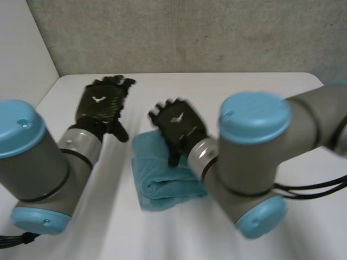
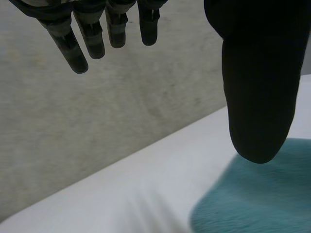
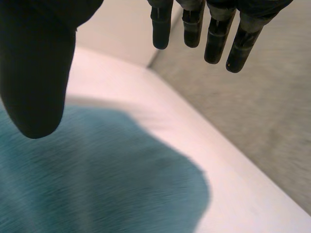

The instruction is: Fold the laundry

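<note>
A teal towel (image 1: pixel 162 181) lies folded into a thick bundle on the white table (image 1: pixel 227 89), partly hidden by my right arm. My right hand (image 1: pixel 179 125) hovers above the towel's far end, fingers straight, holding nothing. In the right wrist view the towel (image 3: pixel 97 179) lies below the open right hand (image 3: pixel 36 73), apart from its fingers (image 3: pixel 214 39). My left hand (image 1: pixel 102 103) is raised over bare table to the left of the towel, fingers spread. The left wrist view has the towel's corner (image 2: pixel 257 199) beneath the thumb of the left hand (image 2: pixel 260 87).
A grey wall (image 1: pixel 190 32) rises behind the table's far edge, and a white wall (image 1: pixel 21 49) stands at the left. Bare tabletop surrounds the towel on the far side and to the left.
</note>
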